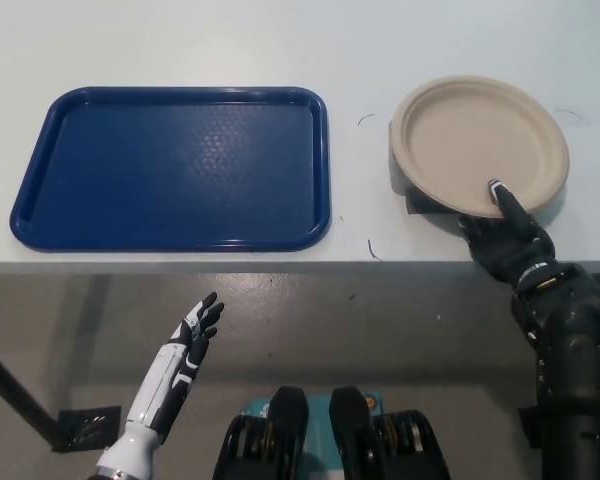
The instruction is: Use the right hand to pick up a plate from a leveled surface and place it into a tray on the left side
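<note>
A beige round plate (478, 143) rests on a low dark stand (412, 198) at the right of the white table. My black right hand (504, 232) is at the plate's near edge, one finger lying on top of the rim and the rest tucked under it, so it pinches the rim. The plate's near side looks slightly lifted. A blue tray (170, 167) lies flat on the table's left half with nothing in it. My white left hand (192, 338) hangs below the table edge at lower left, fingers spread, holding nothing.
The table's front edge (280, 265) runs across the middle of the picture, with grey floor below it. A strip of bare white table (358, 170) separates the tray from the plate.
</note>
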